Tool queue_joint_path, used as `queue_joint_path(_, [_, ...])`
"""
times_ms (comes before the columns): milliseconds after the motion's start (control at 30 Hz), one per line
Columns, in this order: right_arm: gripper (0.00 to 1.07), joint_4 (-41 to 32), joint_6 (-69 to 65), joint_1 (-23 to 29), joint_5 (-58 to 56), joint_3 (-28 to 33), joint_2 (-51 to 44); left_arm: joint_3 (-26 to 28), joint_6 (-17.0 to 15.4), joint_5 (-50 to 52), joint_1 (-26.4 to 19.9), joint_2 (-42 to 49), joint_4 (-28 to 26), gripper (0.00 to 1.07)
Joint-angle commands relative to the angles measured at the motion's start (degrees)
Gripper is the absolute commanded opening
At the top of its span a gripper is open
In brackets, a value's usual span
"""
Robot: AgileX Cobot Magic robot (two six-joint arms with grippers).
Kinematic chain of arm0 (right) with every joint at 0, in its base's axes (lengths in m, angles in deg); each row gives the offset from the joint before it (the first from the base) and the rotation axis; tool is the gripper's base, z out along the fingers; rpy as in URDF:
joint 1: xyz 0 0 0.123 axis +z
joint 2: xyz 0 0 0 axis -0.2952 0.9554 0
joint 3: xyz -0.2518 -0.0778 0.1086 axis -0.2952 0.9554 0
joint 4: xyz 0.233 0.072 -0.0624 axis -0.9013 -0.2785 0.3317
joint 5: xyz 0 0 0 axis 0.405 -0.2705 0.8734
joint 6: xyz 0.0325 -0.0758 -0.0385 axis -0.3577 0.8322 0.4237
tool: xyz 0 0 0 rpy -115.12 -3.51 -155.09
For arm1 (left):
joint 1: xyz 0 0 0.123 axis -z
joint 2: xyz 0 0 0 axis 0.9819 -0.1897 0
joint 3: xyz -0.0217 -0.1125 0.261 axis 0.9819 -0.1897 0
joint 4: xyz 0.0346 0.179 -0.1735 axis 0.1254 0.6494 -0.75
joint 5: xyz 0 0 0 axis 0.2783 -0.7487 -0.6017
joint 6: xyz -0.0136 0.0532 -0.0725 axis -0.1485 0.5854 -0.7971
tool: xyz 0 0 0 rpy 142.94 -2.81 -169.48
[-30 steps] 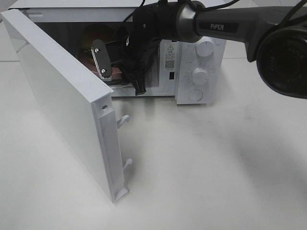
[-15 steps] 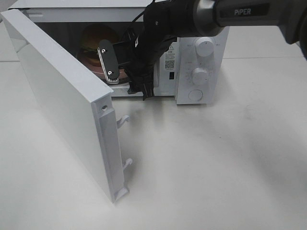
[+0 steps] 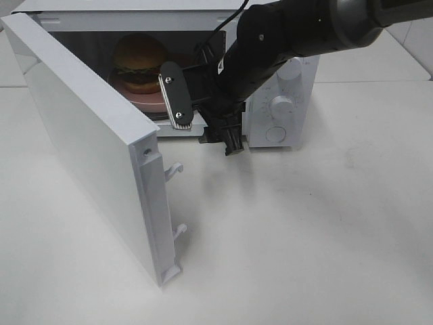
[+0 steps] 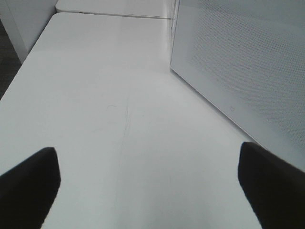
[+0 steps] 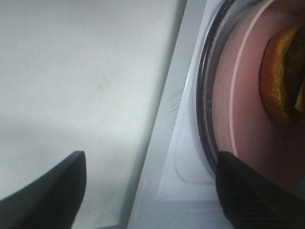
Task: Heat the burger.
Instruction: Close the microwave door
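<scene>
Exterior high view: your white surface [image 3: 304, 237] carries the open microwave [image 3: 277, 134], burger [image 3: 140, 61] inside. Both the right gripper [image 3: 206, 135] and left gripper [image 4: 150, 191] stand released, holding nothing.

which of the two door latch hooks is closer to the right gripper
The upper hook, near the top corner of the door; the lower hook sits farther down the edge, away from the right gripper.

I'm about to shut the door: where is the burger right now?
In the exterior high view, upper left: the burger sits on the pink plate inside the microwave, behind its open door.
</scene>
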Motion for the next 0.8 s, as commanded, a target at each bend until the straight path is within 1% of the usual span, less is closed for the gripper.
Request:
queue_joint_path(33, [0.74,0.00,-0.46,-0.40,0.52,2.35,-2.75,-0.11,0.06,0.86,0.29,1.09,-0.34,0.93])
queue_joint_path(67, [0.74,0.92,-0.46,-0.40,0.97,4.81,-4.47,-0.11,0.06,0.86,0.29,1.09,-0.34,0.93])
queue_joint_path(100, [0.74,0.92,-0.46,-0.40,0.97,4.81,-4.47,-0.11,0.06,0.86,0.29,1.09,-0.34,0.93])
queue_joint_path(167, [0.74,1.55,-0.86,-1.03,2.29,8.59,-7.33,-0.11,0.06,0.86,0.29,1.09,-0.34,0.93])
queue_joint_path(200, [0.74,1.55,-0.86,-1.03,2.29,8.59,-7.33,-0.11,0.06,0.86,0.29,1.09,-0.34,0.93])
queue_joint_path(267, [0.74,1.55,-1.43,-1.09,3.55,12.38,-10.37,-0.11,0.06,0.86,0.29,1.09,-0.34,0.93])
queue_joint_path(300, [0.74,1.55,-1.43,-1.09,3.55,12.38,-10.37,-0.11,0.06,0.86,0.29,1.09,-0.34,0.93])
queue_joint_path(333, [0.74,1.55,-1.43,-1.60,3.61,14.78,-12.26,-0.11,0.06,0.86,0.29,1.09,-0.34,0.93])
queue_joint_path(367, [0.74,1.55,-1.43,-1.60,3.61,14.78,-12.26,-0.11,0.06,0.86,0.29,1.09,-0.34,0.93])
queue_joint_path(433, [0.74,1.49,-1.49,-1.72,3.95,18.11,-15.18,-0.11,0.06,0.86,0.29,1.09,-0.34,0.93])
queue_joint_path(467, [0.74,1.49,-1.49,-1.72,3.95,18.11,-15.18,-0.11,0.06,0.86,0.29,1.09,-0.34,0.93])
queue_joint_path(500, [0.74,1.49,-1.66,-1.72,3.95,20.17,-17.30,-0.11,0.06,0.86,0.29,1.09,-0.34,0.93])
queue_joint_path(533, [0.74,1.49,-1.66,-1.72,3.95,20.17,-17.30,-0.11,0.06,0.86,0.29,1.09,-0.34,0.93])
queue_joint_path(567, [0.74,1.49,-2.64,-1.72,4.01,22.29,-19.25,-0.11,0.06,0.86,0.29,1.09,-0.34,0.93])
queue_joint_path(633, [0.74,1.49,-3.44,-1.72,4.07,23.32,-20.28,-0.11,0.06,0.86,0.29,1.09,-0.34,0.93])
queue_joint_path(667, [0.74,1.49,-4.93,-1.72,4.07,25.04,-22.12,-0.11,0.06,0.86,0.29,1.09,-0.34,0.93])
queue_joint_path(733, [0.74,1.49,-5.67,-1.72,4.07,26.07,-23.15,-0.11,0.06,0.86,0.29,1.09,-0.34,0.93])
queue_joint_path(800, [0.74,1.49,-8.19,-1.72,4.01,28.59,-26.07,-0.11,0.06,0.86,0.29,1.09,-0.34,0.93])
